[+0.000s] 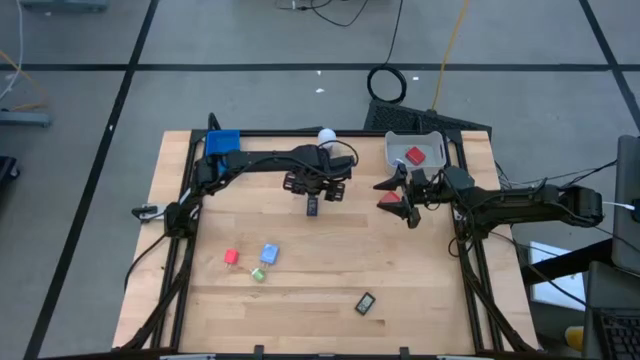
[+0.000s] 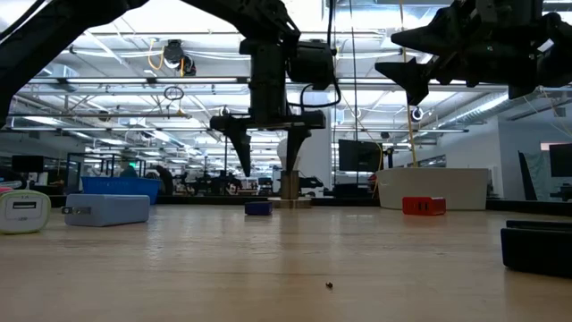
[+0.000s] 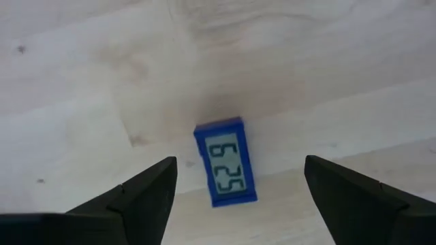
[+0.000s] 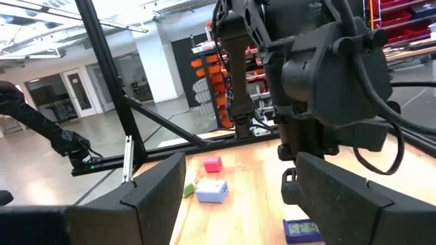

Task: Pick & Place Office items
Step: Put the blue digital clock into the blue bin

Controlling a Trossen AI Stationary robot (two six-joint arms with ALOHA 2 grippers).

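Note:
A small blue clock piece with a grey display [image 3: 225, 170] lies flat on the wood, display up. My left gripper [image 3: 240, 161] hangs open above it [image 1: 313, 192], one finger on either side, clear of it in the low view [image 2: 268, 161]. My right gripper [image 1: 398, 198] is open and raised high [image 2: 416, 67] over a red block [image 2: 423, 206] that rests on the table. Another red block [image 1: 231, 257], a light-blue block [image 1: 269, 254], a green bit [image 1: 258, 274] and a dark rectangular piece [image 1: 365, 303] lie toward the near side.
A grey tray [image 1: 432, 148] at the far right holds a red block [image 1: 414, 156]. A blue tray [image 1: 222, 143] sits at the far left corner, and a white ball on a base [image 1: 327, 135] stands at the far edge. Bare wood lies between the two arms.

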